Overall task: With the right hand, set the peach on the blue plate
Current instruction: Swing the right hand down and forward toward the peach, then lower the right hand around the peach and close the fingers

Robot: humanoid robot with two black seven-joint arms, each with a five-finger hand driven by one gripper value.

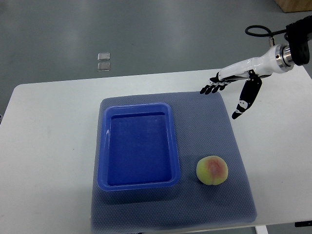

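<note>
A yellow-pink peach lies on the grey mat, just right of the blue plate, a shallow rectangular tray with nothing in it. My right hand reaches in from the upper right and hovers over the mat's far right corner. Its fingers are spread and its thumb hangs down, holding nothing. It is well behind the peach and apart from it. No left arm shows.
The mat lies on a white table whose far edge runs behind the tray. Two small clear squares lie on the grey floor beyond it. A wooden corner shows at the top right.
</note>
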